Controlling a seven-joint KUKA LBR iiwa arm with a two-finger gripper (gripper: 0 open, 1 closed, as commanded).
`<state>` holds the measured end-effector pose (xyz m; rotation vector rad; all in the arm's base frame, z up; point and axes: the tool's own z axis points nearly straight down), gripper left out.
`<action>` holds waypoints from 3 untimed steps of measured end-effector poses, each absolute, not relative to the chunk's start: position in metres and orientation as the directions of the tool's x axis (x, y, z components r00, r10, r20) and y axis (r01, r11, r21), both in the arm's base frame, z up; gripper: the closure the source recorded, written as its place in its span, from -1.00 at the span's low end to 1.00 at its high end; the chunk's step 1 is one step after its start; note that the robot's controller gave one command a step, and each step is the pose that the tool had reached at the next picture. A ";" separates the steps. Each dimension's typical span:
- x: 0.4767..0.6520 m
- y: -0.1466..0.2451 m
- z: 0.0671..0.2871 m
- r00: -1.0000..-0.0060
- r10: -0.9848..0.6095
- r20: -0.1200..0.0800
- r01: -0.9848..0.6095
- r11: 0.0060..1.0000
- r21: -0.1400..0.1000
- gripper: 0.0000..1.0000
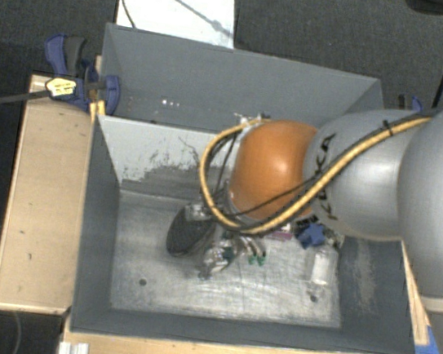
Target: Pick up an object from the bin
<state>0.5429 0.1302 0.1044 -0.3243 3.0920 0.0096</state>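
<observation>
The gripper point(213, 263) hung low in the middle of the bin point(103, 220), just beside a dark round lump point(182, 235). Open or closed, I could not tell. The lump looked soft and light, so a pinch across its middle seemed best. The floor toward the left wall had room to move, but a small white bottle point(321, 269) and a blue thing point(309, 235) lay nearer the right wall.

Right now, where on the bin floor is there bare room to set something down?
The left of the bin floor, between the left wall and the dark rounded lump, is bare. So is the front strip along the near wall. Crowded: the middle and right under the arm, with the blue piece and the pale cylinder.
</observation>
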 end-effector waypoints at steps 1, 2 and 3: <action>0.546 0.131 0.106 -0.978 -0.202 -0.045 -0.202 0.979 0.005 1.00; 0.541 0.092 0.160 -0.999 0.050 -0.007 0.050 0.999 0.001 1.00; 0.536 0.090 0.220 -0.998 0.055 -0.007 0.055 0.998 0.002 1.00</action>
